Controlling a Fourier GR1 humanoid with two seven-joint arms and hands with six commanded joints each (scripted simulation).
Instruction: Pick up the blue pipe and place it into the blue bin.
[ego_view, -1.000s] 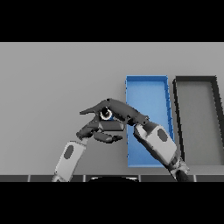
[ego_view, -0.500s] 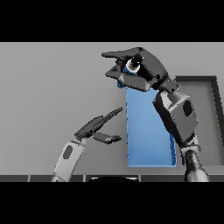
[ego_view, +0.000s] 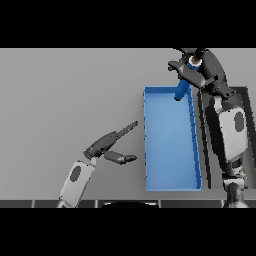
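On the grey table (ego_view: 65, 100), the blue bin (ego_view: 170, 145) anchors everything. Over its far right corner the right hand (ego_view: 202, 70) has fingers curled round the blue pipe (ego_view: 184, 85), tilted down toward the bin, apparently for release. Left of the bin, the left hand (ego_view: 107, 145) rests with fingers straight, holding nothing.

Flat, even, moderately bright light spreads over the grey table (ego_view: 70, 100) with no glare, barely any cast shadows and no visible source, the edges run straight without distortion, and everything looks slightly soft from near to far.
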